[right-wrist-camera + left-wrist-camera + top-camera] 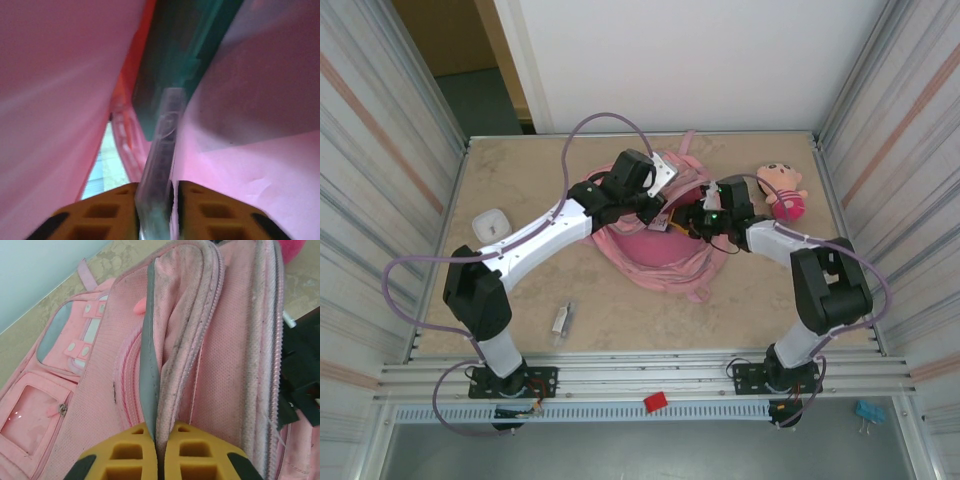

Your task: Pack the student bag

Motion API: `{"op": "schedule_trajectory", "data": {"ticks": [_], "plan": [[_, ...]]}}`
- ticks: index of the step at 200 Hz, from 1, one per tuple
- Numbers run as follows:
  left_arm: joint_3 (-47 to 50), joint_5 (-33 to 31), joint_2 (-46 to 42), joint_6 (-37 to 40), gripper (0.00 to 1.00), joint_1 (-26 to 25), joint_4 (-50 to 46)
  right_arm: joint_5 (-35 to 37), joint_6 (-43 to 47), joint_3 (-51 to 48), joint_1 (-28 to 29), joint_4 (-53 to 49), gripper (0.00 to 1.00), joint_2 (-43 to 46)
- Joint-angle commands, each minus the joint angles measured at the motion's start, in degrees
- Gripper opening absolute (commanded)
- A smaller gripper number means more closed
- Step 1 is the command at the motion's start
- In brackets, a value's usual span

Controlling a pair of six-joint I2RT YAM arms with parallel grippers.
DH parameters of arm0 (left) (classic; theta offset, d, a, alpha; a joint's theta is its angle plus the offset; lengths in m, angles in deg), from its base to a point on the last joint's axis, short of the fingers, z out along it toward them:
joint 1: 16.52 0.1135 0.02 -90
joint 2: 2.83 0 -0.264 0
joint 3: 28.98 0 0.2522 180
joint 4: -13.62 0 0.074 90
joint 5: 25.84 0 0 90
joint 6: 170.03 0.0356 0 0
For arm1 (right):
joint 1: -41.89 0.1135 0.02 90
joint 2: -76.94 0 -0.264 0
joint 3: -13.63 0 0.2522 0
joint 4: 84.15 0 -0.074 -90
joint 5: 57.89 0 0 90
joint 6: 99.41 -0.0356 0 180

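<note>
1. Beige stone-look table (520, 290), ribbed metal walls on both sides, white wall behind.
2. Mid-table: student bag (660, 262), pink, lying flat between the two arms, with front pockets and a clear window panel facing up in the left wrist view.
3. Left gripper (157, 432): pressed together, pinching the grey-edged rim of the bag's main opening.
4. Right gripper (157, 187): reaching inside the bag, pink fabric close on both sides.
5. Clear plastic strip (162, 145) standing between the right fingers, against one pad, thin dark gap at the other. Gripped or loose: cannot tell.
6. Dark teal flat item (190, 50) beyond the strip, inside the bag.
7. Pink-dressed doll (782, 190) on the table just right of the bag, beside the right arm.
8. Small white box (492, 222) well apart to the bag's left.
9. Small tube-like item (563, 318) near the front edge, left of the bag, type unclear.
10. Small red object (656, 402) on the front rail between the arm bases, and a blue clip (868, 410) at the lower right.
</note>
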Motion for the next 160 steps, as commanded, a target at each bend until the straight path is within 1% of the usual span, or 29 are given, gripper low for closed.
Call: {"op": "schedule_trajectory", "data": {"ticks": [1, 17, 30, 51, 86, 105, 116, 120, 127, 144, 160], "plan": [[-3.2, 1.1, -4.6, -1.5, 0.00, 0.0, 4.9, 1.6, 1.1, 1.6, -0.3, -1.9, 0.38, -1.7], [-2.7, 0.3, -4.8, -1.0, 0.00, 0.0, 4.8, 4.9, 1.4, 0.5, -1.2, -3.6, 0.49, -0.1], [-2.2, -0.1, -4.8, -0.6, 0.00, 0.0, 4.6, 5.9, 1.8, -1.2, -2.5, -4.4, 0.53, 2.7], [-1.1, -0.5, -4.6, -0.3, 0.00, 0.0, 4.4, 7.9, 2.4, -4.8, -5.6, -6.1, 0.55, 9.6], [0.6, 0.0, -3.6, 0.2, 0.00, -0.1, 4.4, 10.4, 4.4, -9.6, -10.7, -11.3, 0.59, 23.7], [1.2, 0.6, -3.1, -0.3, 0.00, -0.2, 4.3, 7.1, 3.7, -11.7, -12.9, -10.3, 0.63, 29.5], [1.5, 1.0, -2.9, -0.8, 0.00, -0.1, 4.5, 2.6, 1.7, -13.2, -13.8, -6.1, 0.67, 31.4], [1.5, 1.1, -2.8, -1.0, 0.00, -0.2, 4.6, 1.0, 0.4, -13.8, -13.9, -4.2, 0.69, 31.8], [1.5, 1.1, -2.6, -1.2, 0.00, -0.1, 4.8, -1.6, -1.6, -14.4, -14.1, -0.5, 0.73, 32.0], [0.5, 1.6, -2.0, -1.8, 0.00, -0.2, 4.3, -6.8, -5.1, -14.2, -12.9, 6.1, 0.75, 30.4], [-0.3, 1.9, -1.5, -1.9, 0.02, -0.4, 3.8, -8.5, -6.5, -12.6, -10.7, 8.9, 0.76, 27.5]]}}
